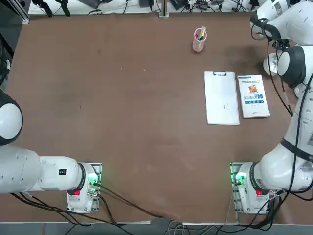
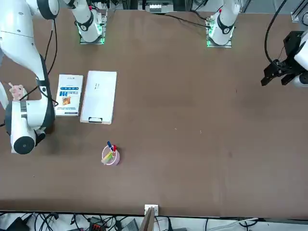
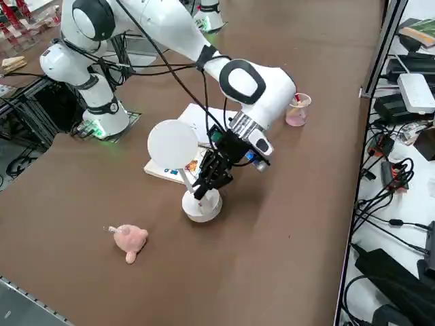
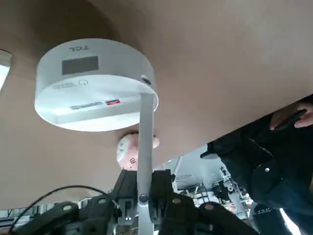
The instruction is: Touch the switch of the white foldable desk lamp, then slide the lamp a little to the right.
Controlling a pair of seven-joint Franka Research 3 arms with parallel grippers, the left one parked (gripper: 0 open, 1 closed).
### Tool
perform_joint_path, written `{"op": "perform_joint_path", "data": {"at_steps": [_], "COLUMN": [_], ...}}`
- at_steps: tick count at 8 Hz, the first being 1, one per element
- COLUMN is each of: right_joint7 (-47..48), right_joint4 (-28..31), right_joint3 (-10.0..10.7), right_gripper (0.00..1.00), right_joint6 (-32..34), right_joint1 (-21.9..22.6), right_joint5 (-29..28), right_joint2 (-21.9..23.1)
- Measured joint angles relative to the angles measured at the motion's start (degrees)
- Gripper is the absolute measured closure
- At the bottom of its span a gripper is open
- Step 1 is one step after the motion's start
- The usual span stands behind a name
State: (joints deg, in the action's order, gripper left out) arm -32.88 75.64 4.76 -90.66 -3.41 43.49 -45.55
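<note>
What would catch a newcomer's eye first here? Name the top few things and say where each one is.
First, the white lamp on the table under the bent right arm, its slim stem between the closed fingers of the right gripper. Next, the small pink toy, lying on the brown tabletop near the lamp, on the side away from the pen cup.

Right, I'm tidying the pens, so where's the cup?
Top view: the cup stands upper right, just beyond the clipboard, toward the table's far edge.
</note>
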Motion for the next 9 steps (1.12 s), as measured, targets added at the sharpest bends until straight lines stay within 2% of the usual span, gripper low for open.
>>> {"op": "perform_joint_path", "data": {"at_steps": [6,7,8,9], "right_joint7": [3.8,4.51,5.15,5.31], "right_joint4": [-0.51,-0.94,-1.45,-1.98], "right_joint3": [0.01,0.01,0.01,0.01], "right_gripper": [0.85,0.83,0.7,0.68], "right_joint6": [0.61,0.57,0.57,0.57], "right_joint1": [-0.1,-0.1,-0.1,-0.08], "right_joint5": [-0.14,-0.14,-0.13,-0.12], "right_joint2": [-2.11,-2.37,-2.67,-2.89]}}
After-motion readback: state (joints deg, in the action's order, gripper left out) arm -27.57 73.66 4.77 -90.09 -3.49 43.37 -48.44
